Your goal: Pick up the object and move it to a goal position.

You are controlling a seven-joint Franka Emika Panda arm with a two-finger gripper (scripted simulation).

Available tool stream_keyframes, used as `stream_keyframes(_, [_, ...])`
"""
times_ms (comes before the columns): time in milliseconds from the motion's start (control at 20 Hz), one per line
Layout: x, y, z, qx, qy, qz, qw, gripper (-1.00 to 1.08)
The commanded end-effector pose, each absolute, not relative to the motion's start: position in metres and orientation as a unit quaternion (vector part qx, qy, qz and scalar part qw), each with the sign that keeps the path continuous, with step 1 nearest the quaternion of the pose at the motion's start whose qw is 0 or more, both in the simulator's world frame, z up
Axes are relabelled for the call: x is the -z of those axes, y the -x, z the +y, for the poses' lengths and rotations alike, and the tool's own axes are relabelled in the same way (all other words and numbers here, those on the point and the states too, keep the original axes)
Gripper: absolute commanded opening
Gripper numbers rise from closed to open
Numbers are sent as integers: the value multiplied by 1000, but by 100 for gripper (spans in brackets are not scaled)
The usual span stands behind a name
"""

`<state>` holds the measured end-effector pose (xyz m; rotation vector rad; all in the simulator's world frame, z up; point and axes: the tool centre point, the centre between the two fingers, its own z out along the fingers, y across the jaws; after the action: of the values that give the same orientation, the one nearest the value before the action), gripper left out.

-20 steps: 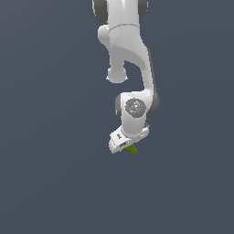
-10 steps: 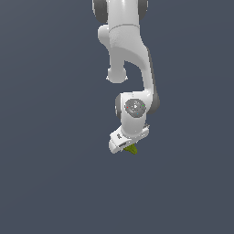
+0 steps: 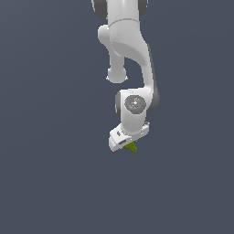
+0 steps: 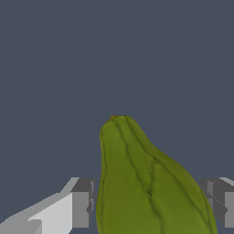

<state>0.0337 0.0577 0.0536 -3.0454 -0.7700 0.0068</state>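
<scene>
We see one white arm reaching down from the top edge of the exterior view, and one yellow-green object poking out just under its gripper. All round them lies a plain dark grey-blue ground with no visible edge, wall or rim in either view, so open room spreads on every side: to the exterior view's left, to its right, and below the gripper.

In the wrist view the object fills the middle, ribbed and lumpy, broad near the camera and tapering to a blunt tip farther off. Two grey fingers stand one on each side of it. The jaws appear closed on the object, the nearer finger touching its flank; the far one sits at the picture's edge, so we cannot be sure of contact there.

The object sits between the fingers, its narrow end pointing away from the wrist. Whether it hangs clear of the ground we cannot tell.

Count: one arm, one gripper, two fingers, one object.
</scene>
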Motion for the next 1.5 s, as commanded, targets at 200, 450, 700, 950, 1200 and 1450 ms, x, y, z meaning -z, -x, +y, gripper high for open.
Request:
stream_keyframes(200, [-90, -26, 55, -1, 969, -245, 0, -100])
stream_keyframes(450, [-134, -15, 52, 0, 969, -245, -1, -100])
stream_keyframes(700, [-189, -1, 47, 0, 969, -245, -1, -100])
stream_keyframes(950, [-249, 14, 43, 0, 969, -246, 0, -100])
stream_keyframes(1200, [-304, 26, 38, 0, 969, -246, 0, -100])
stream_keyframes(1450, [-349, 35, 35, 0, 969, -246, 0, -100])
